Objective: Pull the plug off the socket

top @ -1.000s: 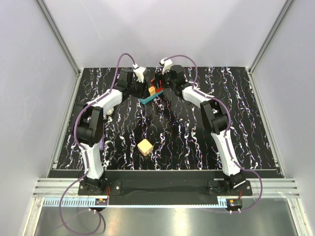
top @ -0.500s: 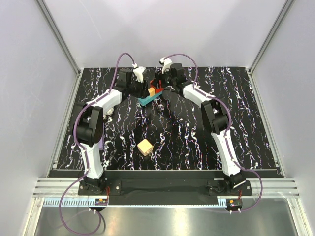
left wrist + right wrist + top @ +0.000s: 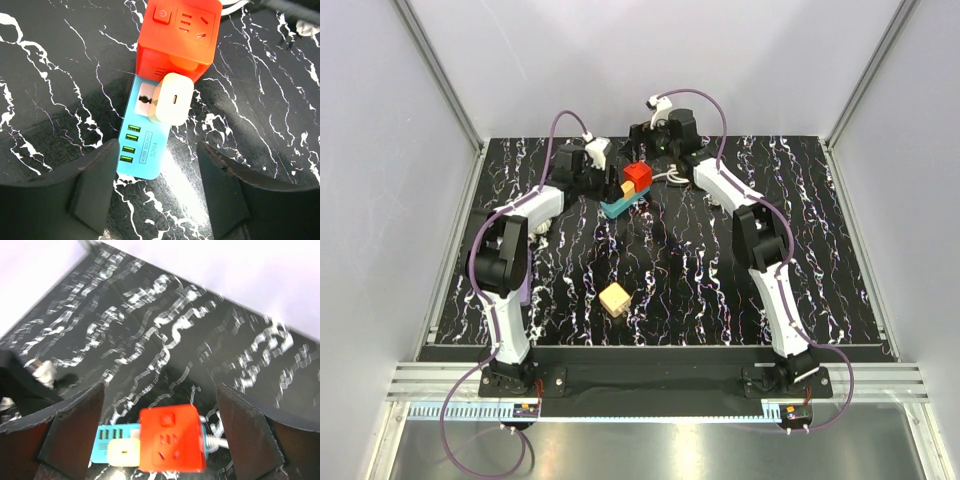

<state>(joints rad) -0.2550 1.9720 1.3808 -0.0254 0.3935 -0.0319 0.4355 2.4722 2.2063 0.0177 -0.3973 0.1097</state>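
This is a robotics lab, a closed test cell rather than any lived-in room. Plain pale panels [image 3: 380, 150] wall it in on three sides, framed by bare aluminium struts [image 3: 438, 75]. The desk [image 3: 820, 260] is covered in a black sheet with white marbling. A left arm [image 3: 508, 262] and a right arm [image 3: 767, 262], white and black, are bolted to a dark base plate [image 3: 650, 378] at the near edge, purple cables [image 3: 556, 125] looping off them. In front runs a slotted aluminium rail [image 3: 650, 410] carrying small circuit boards [image 3: 525, 407]. Below that lies brushed sheet metal [image 3: 650, 452].
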